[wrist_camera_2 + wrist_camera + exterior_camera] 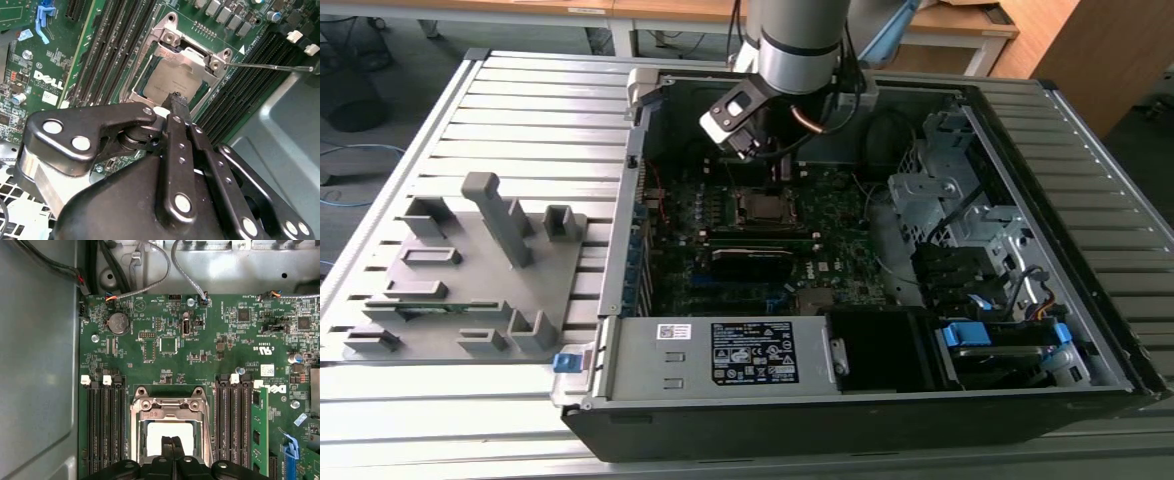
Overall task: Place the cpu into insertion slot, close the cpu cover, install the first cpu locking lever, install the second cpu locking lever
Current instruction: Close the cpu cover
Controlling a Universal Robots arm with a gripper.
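Second wrist view: the gripper (176,99) had its two black fingers pressed together with no gap and nothing between them, the tip poised just over the cpu (167,80). The cpu sat in the socket, its silvery top showing through the window of the cpu cover (190,54), which appeared to lie down around it. Whether the tip touched the chip could not be told. A thin metal lever (270,66) stuck out from one corner of the socket, running across the long black memory slots (250,80). In the first wrist view the closed fingers hung over the bright cpu, framed by the cover's rails on the green motherboard (200,355). In the exterior view the arm (794,40) reached down into the open computer case (1067,130), with the gripper just above the insertion slot (759,206); a grey fixture tray (454,280) lay on the slatted table (520,120) at the exterior view's left.
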